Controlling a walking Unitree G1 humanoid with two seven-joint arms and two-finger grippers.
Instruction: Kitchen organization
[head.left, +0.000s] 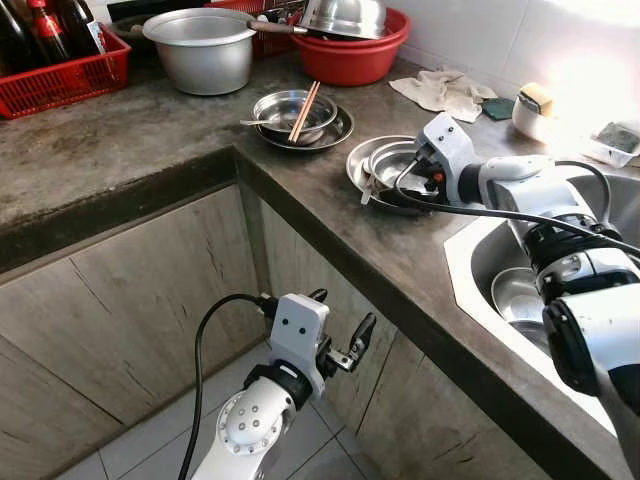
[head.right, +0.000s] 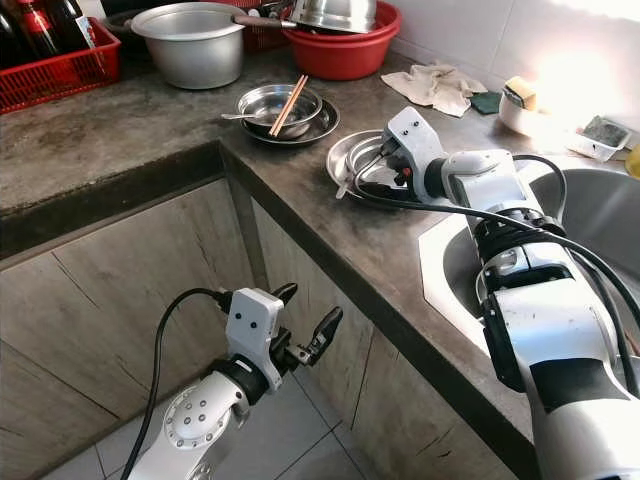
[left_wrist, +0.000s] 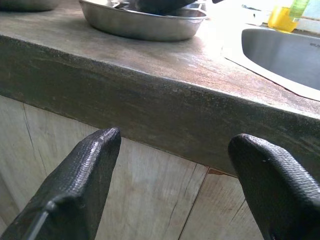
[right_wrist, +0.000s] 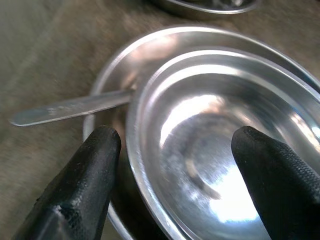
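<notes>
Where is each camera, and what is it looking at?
Left eye, on the head: looks down at the counter; both arms show.
Right eye: same scene, shifted slightly.
Left wrist: faces the counter edge past the open left pincer.
Right wrist: faces a steel bowl past the open right pincer.
All views share the steel dishes.

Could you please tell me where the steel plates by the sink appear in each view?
Left eye: plates right of centre, beside the sink.
Right eye: near centre.
Left wrist: on the counter beyond the left hand.
Right wrist: close up, straddled by the right hand.
Shared landmark: the counter.
</notes>
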